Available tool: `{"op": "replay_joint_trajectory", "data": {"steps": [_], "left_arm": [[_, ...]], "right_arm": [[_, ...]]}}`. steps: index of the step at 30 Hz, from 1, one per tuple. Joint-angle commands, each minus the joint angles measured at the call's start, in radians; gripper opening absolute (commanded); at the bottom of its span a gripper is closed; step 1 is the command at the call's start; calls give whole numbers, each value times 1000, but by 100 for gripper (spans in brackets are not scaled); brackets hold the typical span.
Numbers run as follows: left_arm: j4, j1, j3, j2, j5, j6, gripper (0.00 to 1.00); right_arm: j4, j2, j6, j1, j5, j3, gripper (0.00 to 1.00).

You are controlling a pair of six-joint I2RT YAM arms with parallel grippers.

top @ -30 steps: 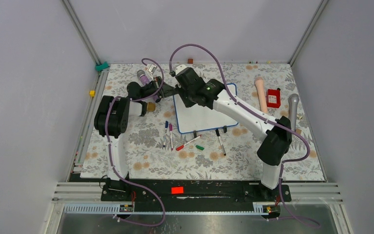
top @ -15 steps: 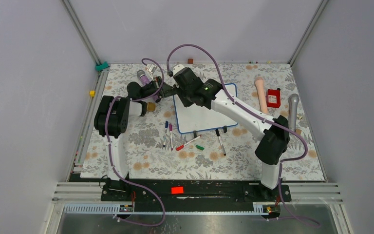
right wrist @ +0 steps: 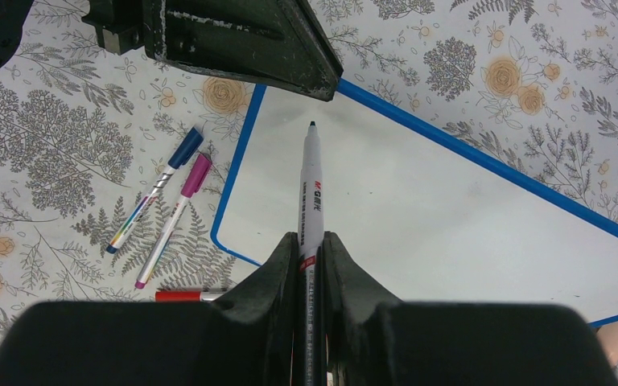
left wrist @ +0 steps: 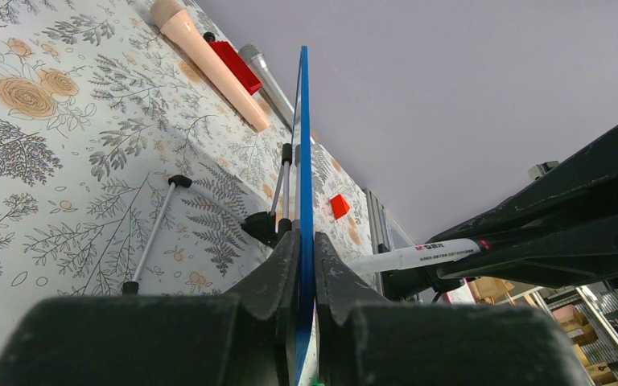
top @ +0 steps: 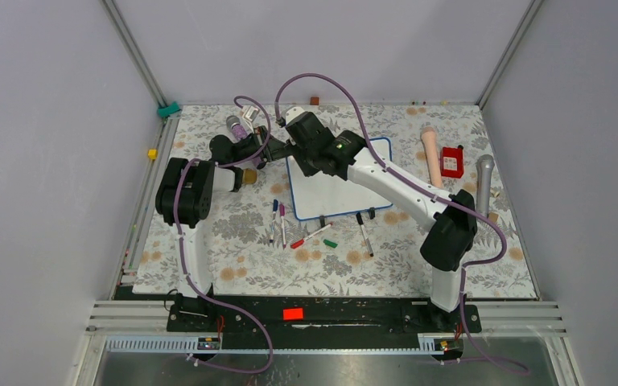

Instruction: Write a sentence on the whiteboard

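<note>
Whiteboard (right wrist: 451, 201) shows no writing yet. Left end effector (left wrist: 306, 245) clamps its edge; right end effector (right wrist: 312, 249) clamps marker (right wrist: 311, 181).

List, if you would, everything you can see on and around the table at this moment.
whiteboard: one, white with a blue frame, mid-table, no writing visible
held marker: one, white barrel, dark tip, over the board near its clamped corner
loose markers: several, blue, magenta, red and black, on the floral cloth by the board
peach cylinder: one, far right
red box: one, beside the peach cylinder
grey cylinder: one, right of the red box
teal piece: one, far left corner
yellow block: one, left edge
left gripper: black, shut on the whiteboard's edge
right gripper: black, shut on the held marker
</note>
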Motion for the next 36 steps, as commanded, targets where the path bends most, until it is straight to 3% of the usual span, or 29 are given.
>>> {"op": "replay_joint_trajectory", "data": {"steps": [1, 21, 36], "left_arm": [[41, -6, -20, -24, 74, 18, 0], [41, -8, -24, -27, 76, 22, 0], [43, -9, -19, -24, 79, 19, 0]], "right_arm": [[29, 9, -16, 11, 25, 48, 0], [52, 43, -18, 11, 55, 50, 0], [62, 53, -28, 11, -45, 28, 0]]}}
